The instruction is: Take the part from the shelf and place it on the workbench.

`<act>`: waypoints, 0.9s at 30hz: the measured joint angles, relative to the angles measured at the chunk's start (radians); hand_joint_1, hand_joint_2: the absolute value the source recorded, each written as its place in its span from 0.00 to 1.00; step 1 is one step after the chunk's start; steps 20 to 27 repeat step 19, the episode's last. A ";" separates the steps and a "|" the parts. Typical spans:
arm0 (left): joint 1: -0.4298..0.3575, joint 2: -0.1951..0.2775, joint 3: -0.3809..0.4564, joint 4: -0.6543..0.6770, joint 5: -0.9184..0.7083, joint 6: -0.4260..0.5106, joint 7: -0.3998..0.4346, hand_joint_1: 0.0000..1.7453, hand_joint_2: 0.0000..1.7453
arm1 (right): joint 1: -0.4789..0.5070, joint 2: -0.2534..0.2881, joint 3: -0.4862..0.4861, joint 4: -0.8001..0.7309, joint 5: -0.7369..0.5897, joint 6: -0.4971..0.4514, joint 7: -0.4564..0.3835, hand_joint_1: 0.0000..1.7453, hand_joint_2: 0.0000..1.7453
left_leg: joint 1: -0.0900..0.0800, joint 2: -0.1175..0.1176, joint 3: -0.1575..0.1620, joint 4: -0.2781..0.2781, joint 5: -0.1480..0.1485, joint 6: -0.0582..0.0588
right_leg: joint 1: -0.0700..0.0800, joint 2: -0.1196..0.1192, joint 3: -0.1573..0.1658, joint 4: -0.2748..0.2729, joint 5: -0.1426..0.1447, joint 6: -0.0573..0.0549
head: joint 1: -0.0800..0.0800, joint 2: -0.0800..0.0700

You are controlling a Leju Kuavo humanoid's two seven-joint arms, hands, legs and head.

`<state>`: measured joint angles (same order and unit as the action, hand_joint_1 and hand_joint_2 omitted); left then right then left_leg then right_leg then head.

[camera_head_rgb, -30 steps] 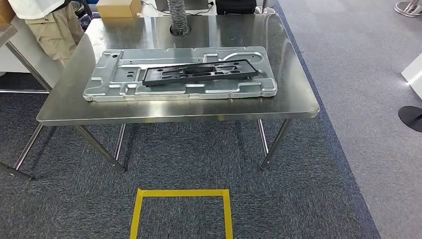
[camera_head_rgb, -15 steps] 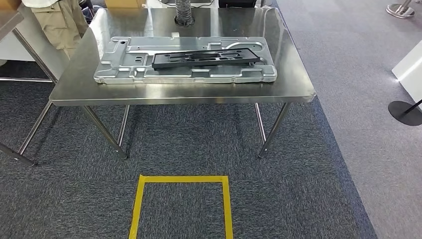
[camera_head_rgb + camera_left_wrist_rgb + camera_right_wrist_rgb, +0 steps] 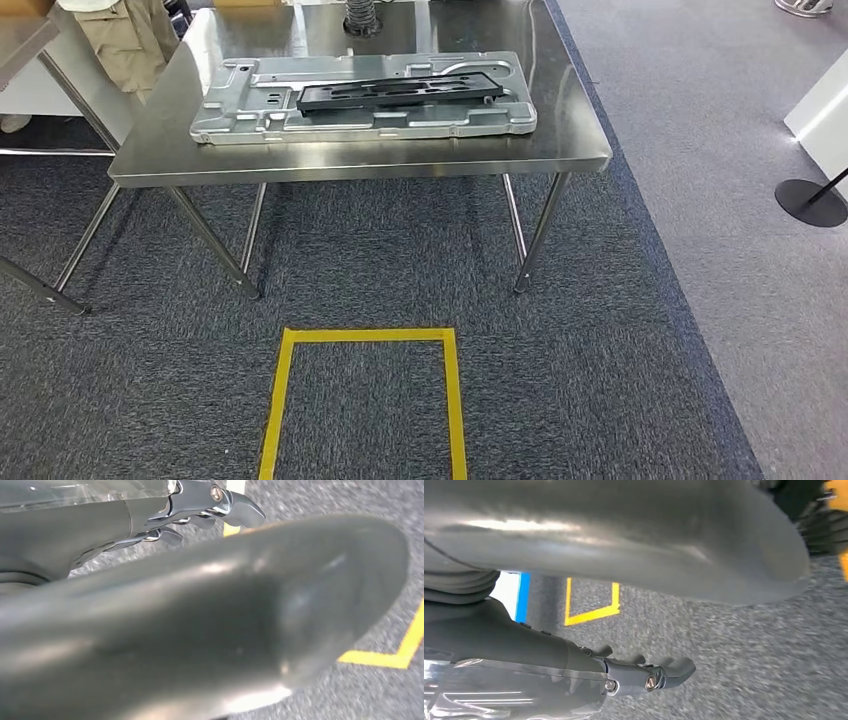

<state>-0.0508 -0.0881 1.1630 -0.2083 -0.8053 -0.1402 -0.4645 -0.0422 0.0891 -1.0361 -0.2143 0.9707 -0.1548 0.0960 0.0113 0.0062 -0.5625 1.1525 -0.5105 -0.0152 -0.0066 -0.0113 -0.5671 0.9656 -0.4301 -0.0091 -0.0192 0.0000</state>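
A long black part lies flat on a silver stamped metal panel, which rests on the steel workbench ahead in the head view. Both arms hang down over the carpet. In the left wrist view my left hand holds nothing, its thick thumb close to the lens and its dark fingers stretched out apart from it. My right hand is likewise empty, with its fingers extended over the floor.
A yellow tape square marks the carpet in front of the bench. A person in beige trousers stands at the back left beside another table. A grey hose stands on the bench's far side. A black stand base sits at the right.
The whole picture has shifted: the workbench sits higher and slightly smaller in the head view, so the camera has moved back. The part and panel lie as before.
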 joint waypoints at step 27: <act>-0.003 -0.010 0.012 0.000 0.000 0.012 0.014 0.00 0.00 | -0.009 0.000 -0.012 0.004 -0.032 0.035 -0.082 0.00 0.00 | -0.019 0.007 -0.052 -0.169 0.115 0.041 | 0.008 0.005 0.174 -0.030 -0.121 0.020 | 0.004 0.000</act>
